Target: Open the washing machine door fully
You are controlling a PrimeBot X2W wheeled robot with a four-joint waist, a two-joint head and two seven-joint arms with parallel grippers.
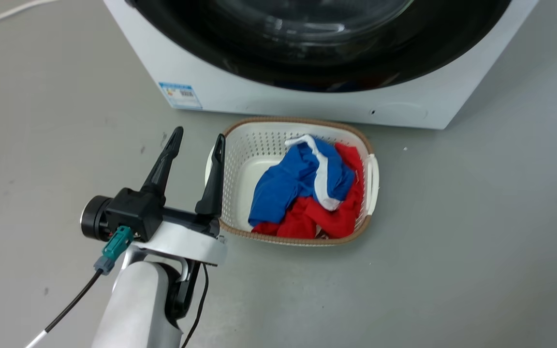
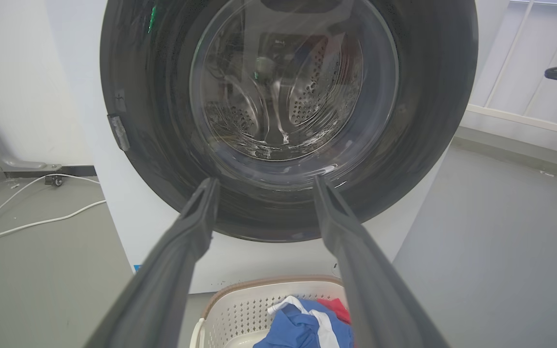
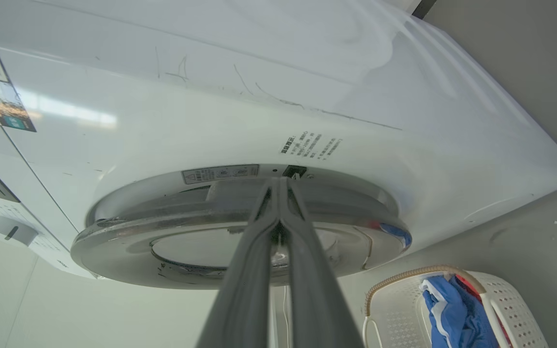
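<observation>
- Here's the target: the large round glossy black washing machine door (image 2: 153,121) with its clear bulging glass bowl. It stands a little off the white machine front (image 2: 124,227), ajar. The latch has let go.
- Right pincer (image 3: 278,183): two long dark fingers pressed together, nothing visible between them. They aim edge-on at the door's silvery rim from the machine's right side.
- In the left wrist view a dark fingertip pokes in at the far right, by the look of it that same right pincer. There's a clear gap to the door's edge, so I judge it near, not touching.
- Left pincer (image 1: 199,134): fingers spread wide, gripping nothing, low down and facing the door square on.
- Just beside it is the white perforated plastic laundry basket (image 1: 240,145) with a brown rim. It stands on the grey floor (image 1: 452,241) before the machine, with blue, red and white clothes (image 1: 302,183) inside.
- The relation that counts: the door stands a little off the machine's front, and the right pincer points along that plane at its right-hand rim. The right arm is nearer that edge.
- My read: next, those tips must catch behind the rim and swing it outward.
</observation>
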